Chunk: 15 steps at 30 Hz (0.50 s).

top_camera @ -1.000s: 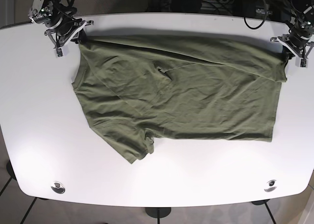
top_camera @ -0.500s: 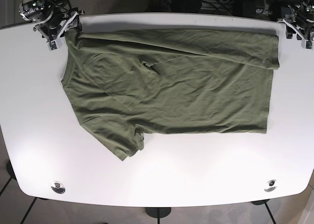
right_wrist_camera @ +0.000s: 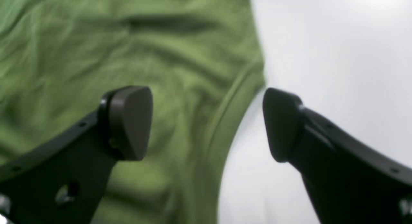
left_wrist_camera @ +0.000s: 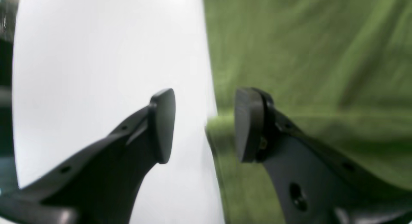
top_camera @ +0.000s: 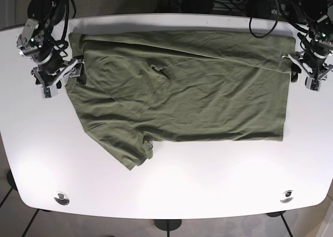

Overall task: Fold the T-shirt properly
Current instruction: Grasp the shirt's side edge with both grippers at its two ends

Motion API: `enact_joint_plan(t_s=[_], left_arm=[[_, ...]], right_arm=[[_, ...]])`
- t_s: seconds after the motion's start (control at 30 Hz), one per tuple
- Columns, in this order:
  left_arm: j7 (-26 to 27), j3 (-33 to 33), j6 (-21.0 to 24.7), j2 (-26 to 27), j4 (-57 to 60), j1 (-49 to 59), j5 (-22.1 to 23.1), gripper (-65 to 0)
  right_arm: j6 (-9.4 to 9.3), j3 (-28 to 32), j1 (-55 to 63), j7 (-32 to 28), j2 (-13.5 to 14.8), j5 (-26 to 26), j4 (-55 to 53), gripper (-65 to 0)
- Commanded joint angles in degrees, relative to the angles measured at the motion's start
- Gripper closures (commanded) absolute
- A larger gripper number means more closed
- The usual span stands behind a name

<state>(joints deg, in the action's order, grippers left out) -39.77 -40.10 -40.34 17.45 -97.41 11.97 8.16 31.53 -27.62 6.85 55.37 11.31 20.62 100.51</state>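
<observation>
The olive-green T-shirt (top_camera: 182, 86) lies spread flat on the white tabletop (top_camera: 208, 185), its long top edge running close along the far edge and one sleeve (top_camera: 132, 154) pointing toward the near left corner. The fabric is creased, with a fold line running across its upper part.

The right gripper (top_camera: 61, 80) sits at the shirt's left side, near the tabletop's left edge. In the right wrist view this gripper (right_wrist_camera: 206, 124) stands wide apart, one finger over the cloth and the other over bare tabletop, the ribbed hem of the shirt (right_wrist_camera: 161, 88) running between them. Nothing is clamped.

The left gripper (top_camera: 303, 70) sits at the shirt's right side, near the tabletop's right edge. In the left wrist view this gripper (left_wrist_camera: 204, 126) is parted to a moderate gap, straddling the shirt's edge (left_wrist_camera: 289, 72); one finger is over white tabletop, the other over fabric. The finger over the tabletop does not touch the cloth; whether the other one does cannot be told, as both wrist views are blurred.
</observation>
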Motion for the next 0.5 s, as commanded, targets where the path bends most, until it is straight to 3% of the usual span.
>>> enact_joint_plan(t_s=[0.03,0.17,0.3,0.4,0.5], left_arm=[[0.43,0.23,0.34,0.88,0.57,-3.75,-1.61,-27.8],[0.43,0.49,0.34,0.88,2.94,-8.76,-3.28,-28.1],[0.43,0.49,0.34,0.96,5.05,-12.89,-3.28,-28.1],[0.43,0.58,0.34,1.23,6.99,-14.82,-3.37,-28.1],[0.43,0.58,0.34,1.4,8.92,-16.58,-3.37,-28.1]], right_arm=[[0.16,0.85,-7.07,-1.7,0.34,-3.52,-3.76,-50.1],[0.78,1.11,-18.41,-2.58,-0.89,-9.06,-13.96,-50.1],[0.78,4.01,-28.61,-9.44,-0.28,-13.55,-29.52,-50.1],[0.6,7.35,-33.8,-15.51,1.04,-14.07,-40.95,-50.1],[0.43,8.32,-35.47,-16.91,1.04,-14.16,-45.34,-50.1]])
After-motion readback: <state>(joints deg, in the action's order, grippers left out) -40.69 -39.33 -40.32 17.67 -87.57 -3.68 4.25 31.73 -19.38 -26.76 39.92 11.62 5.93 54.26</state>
